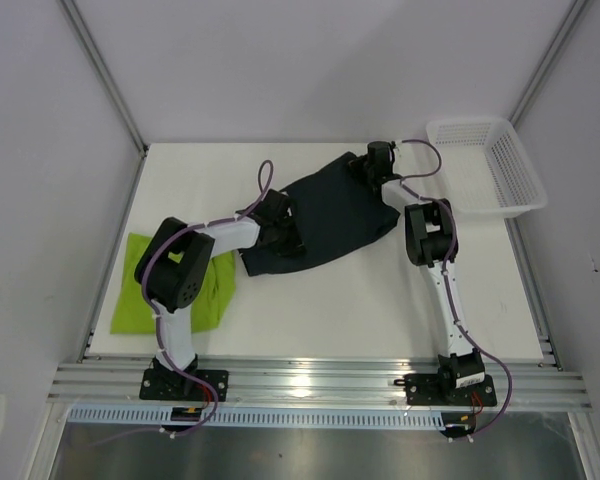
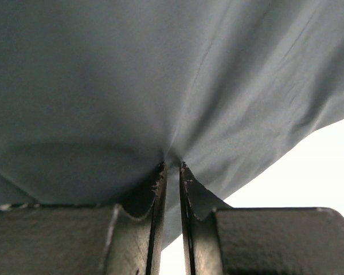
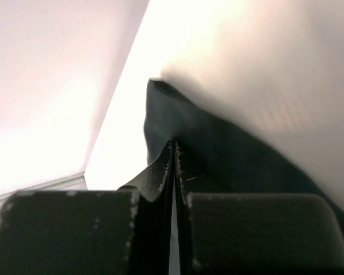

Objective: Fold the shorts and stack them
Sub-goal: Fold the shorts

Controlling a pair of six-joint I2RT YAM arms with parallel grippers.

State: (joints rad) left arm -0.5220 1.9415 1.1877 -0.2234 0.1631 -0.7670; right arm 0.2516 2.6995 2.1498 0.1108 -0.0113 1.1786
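On the table, one pair of shorts lies mid-frame — the other pair lower left, basket upper right.

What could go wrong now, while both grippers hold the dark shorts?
1. The left gripper pinches only a small bit of the dark shorts, so the cloth may slip out when pulled.
2. The right gripper also holds just an edge, so the fold may come out crooked.
3. The left arm hangs above the green shorts; a low move might rumple them.
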